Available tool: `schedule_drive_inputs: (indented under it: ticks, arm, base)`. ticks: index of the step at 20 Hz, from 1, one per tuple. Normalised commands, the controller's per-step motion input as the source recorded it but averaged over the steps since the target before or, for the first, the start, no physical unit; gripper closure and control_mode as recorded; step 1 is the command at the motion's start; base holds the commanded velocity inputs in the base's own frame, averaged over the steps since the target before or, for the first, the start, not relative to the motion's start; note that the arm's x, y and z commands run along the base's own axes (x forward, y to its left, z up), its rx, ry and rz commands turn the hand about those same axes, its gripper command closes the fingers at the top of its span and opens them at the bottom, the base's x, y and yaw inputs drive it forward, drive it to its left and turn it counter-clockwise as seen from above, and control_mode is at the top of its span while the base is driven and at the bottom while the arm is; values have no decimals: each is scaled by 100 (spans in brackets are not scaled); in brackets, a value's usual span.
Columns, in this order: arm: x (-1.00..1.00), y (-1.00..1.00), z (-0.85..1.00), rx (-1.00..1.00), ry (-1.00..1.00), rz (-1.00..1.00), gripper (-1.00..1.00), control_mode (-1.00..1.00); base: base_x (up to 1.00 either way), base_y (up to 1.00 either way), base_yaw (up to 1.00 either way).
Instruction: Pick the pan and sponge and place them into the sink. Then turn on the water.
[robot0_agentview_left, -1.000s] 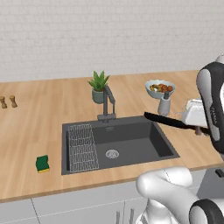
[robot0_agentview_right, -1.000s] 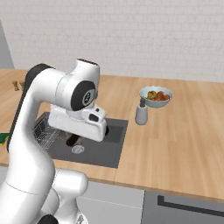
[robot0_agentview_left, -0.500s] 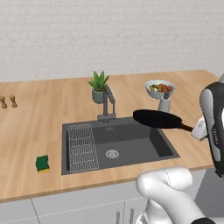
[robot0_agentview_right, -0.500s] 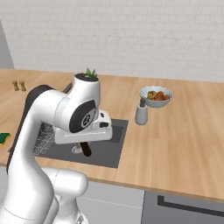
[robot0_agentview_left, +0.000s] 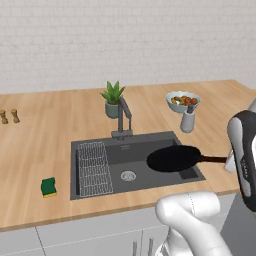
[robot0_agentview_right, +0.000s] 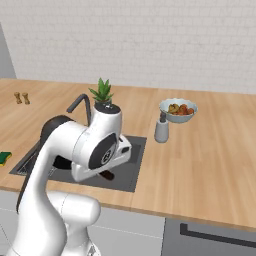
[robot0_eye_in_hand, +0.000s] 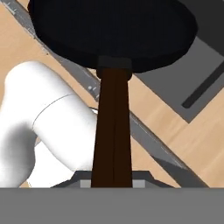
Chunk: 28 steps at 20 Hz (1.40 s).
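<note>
While my gripper (robot0_eye_in_hand: 112, 181) is clamped tight on the handle of the pan (robot0_agentview_left: 176, 158), I hold the pan level above the right half of the sink (robot0_agentview_left: 95, 144), clear of its floor; in the hand view the black disc hangs over the basin with the counter edge beneath the handle; this is the placing step for the pan, nearly done by my reckoning; next I should lower it until it rests on the basin floor, then part my fingers; the sponge (robot0_agentview_left: 48, 187) waits on the counter left of the sink, and the faucet (robot0_agentview_left: 123, 116) is untouched.
</note>
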Motion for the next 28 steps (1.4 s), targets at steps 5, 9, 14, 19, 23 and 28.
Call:
schedule_drive_inputs:
  ticks: [5, 9, 14, 19, 23, 28]
  arm:
    - [36, 0, -28, 1, -4, 3, 100, -100]
    - [56, 4, -19, 0, 0, 0, 100, -100]
    - [60, 5, -14, 0, 0, 5, 100, -100]
    - [58, 13, -18, 0, 0, 4, 100, -100]
    - [55, 23, -27, 0, 0, 3, 100, -100]
    - [44, 22, -35, 0, 0, 3, 100, -100]
  base:
    - [0, 0, 0]
    - [0, 0, 0]
    - [0, 0, 0]
    - [0, 0, 0]
    - [0, 0, 0]
    - [0, 0, 0]
